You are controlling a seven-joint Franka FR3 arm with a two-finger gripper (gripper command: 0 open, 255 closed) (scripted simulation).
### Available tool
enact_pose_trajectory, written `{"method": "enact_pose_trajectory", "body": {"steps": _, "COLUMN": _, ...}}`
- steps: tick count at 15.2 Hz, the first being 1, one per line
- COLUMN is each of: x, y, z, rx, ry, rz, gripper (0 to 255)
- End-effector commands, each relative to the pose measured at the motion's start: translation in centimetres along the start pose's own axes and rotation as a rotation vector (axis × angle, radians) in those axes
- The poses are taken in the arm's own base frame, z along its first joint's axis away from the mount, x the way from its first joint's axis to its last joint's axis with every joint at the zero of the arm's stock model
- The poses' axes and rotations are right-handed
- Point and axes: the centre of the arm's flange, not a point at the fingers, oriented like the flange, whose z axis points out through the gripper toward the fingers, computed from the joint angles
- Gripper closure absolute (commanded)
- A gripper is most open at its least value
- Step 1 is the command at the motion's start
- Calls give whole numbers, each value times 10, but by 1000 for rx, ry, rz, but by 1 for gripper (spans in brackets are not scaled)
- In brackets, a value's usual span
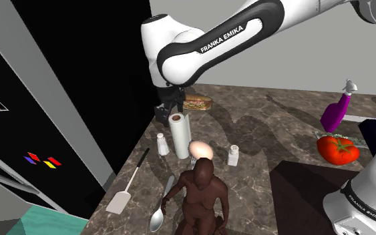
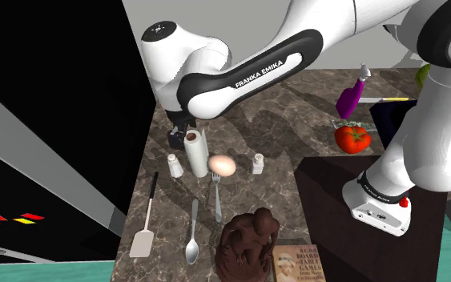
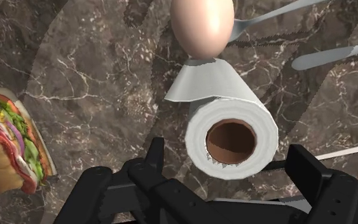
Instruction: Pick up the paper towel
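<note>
The paper towel (image 1: 179,135) is a white roll standing upright on the dark marble counter (image 1: 266,127), with a loose sheet hanging down its side toward the egg. In the wrist view I look down its brown core (image 3: 231,141). My black gripper (image 3: 229,151) hovers just above the roll's top, open, with one finger (image 3: 156,156) on either side and a gap to the roll on both. In the shoulder view the gripper (image 1: 168,113) sits just behind the roll's top. In the second exterior view the gripper (image 2: 180,136) is above and beside the paper towel (image 2: 196,152).
An egg (image 1: 201,149) and two shakers (image 1: 162,143) (image 1: 234,155) stand close around the roll. A sandwich (image 1: 198,103) lies behind it. Nearer the front are a fork, spoon (image 1: 158,217), spatula (image 1: 121,199) and brown figurine (image 1: 203,197). A tomato (image 1: 338,149) and purple spray bottle (image 1: 337,110) are far right.
</note>
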Motion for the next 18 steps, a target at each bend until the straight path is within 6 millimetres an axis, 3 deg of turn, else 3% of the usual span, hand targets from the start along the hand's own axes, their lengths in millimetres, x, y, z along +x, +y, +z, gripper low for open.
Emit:
{"method": "enact_pose_trajectory", "body": {"steps": 1, "x": 1, "y": -1, "z": 11, "rx": 0, "ry": 0, "rz": 0, "gripper": 0}}
{"method": "enact_pose_trajectory", "body": {"steps": 4, "x": 1, "y": -1, "z": 19, "rx": 0, "ry": 0, "rz": 0, "gripper": 0}}
{"method": "enact_pose_trajectory", "body": {"steps": 5, "x": 1, "y": -1, "z": 19, "rx": 0, "ry": 0, "rz": 0, "gripper": 255}}
{"method": "enact_pose_trajectory", "body": {"steps": 14, "x": 1, "y": -1, "z": 19, "rx": 0, "ry": 0, "rz": 0, "gripper": 255}}
{"method": "enact_pose_trajectory", "body": {"steps": 18, "x": 1, "y": 0, "z": -2, "rx": 0, "ry": 0, "rz": 0, "gripper": 255}}
